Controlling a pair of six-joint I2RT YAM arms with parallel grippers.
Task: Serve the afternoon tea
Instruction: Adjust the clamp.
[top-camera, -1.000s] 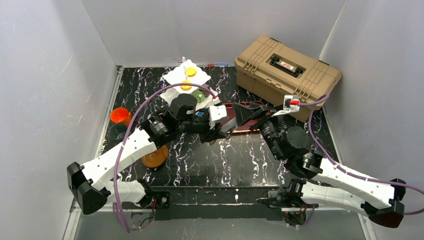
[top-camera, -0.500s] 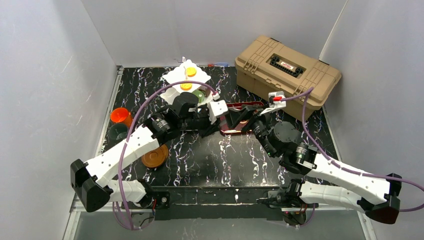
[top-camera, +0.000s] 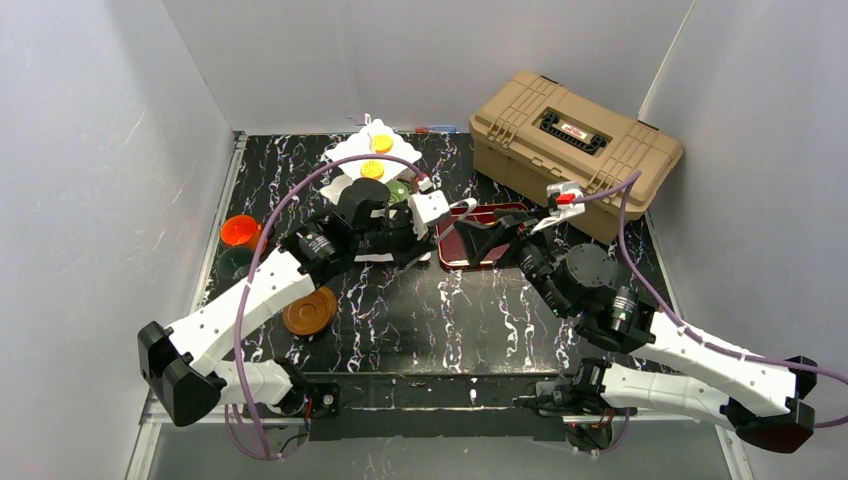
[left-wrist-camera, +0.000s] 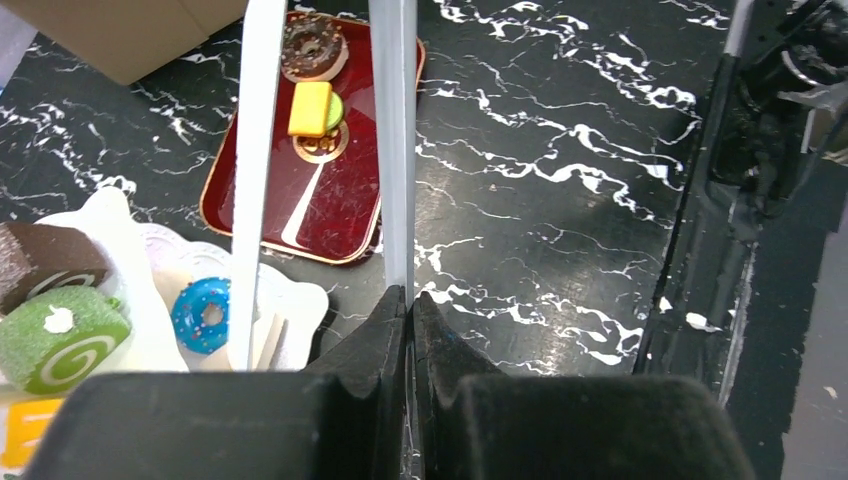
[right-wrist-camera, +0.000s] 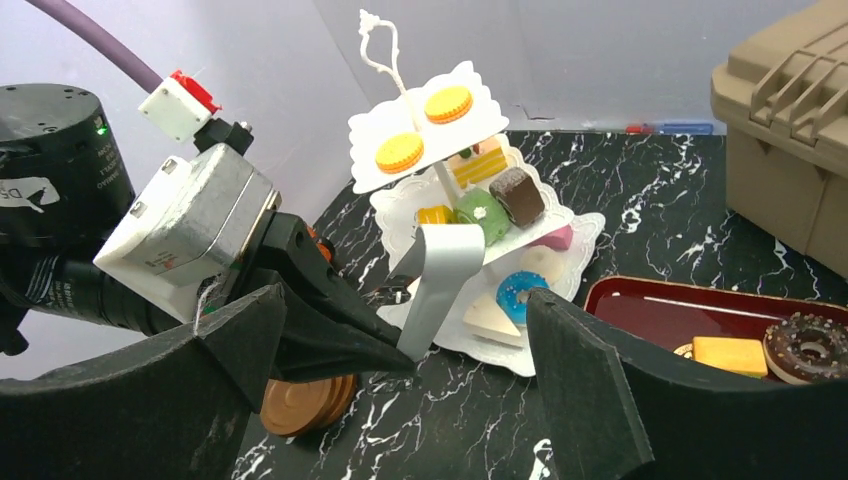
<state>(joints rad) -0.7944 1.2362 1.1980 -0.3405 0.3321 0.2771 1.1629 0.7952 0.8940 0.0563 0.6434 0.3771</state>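
Left gripper (left-wrist-camera: 410, 300): jaws are pressing fully together, pinching the metal tongs (left-wrist-camera: 395, 150) near the tip of one blade.
Tongs: blades are standing apart above the red tray (left-wrist-camera: 330, 215); their bent end is running out of the wrist view, and they are holding nothing.
Right gripper (right-wrist-camera: 415, 400): fingers are gaping wide, holding nothing, hovering beside the tray.
Tiered stand (right-wrist-camera: 585, 235): standing upright at the table's far left-centre, carrying pastries on all three plates, just behind the left gripper.
Tray contents: a chocolate donut (left-wrist-camera: 311, 45) and a yellow pastry (left-wrist-camera: 312, 108) are lying together at one end.
Cups: the orange cup (top-camera: 240, 231), the dark cup (top-camera: 234, 264) and the stacked brown saucers (top-camera: 309, 311) are sitting along the left edge.
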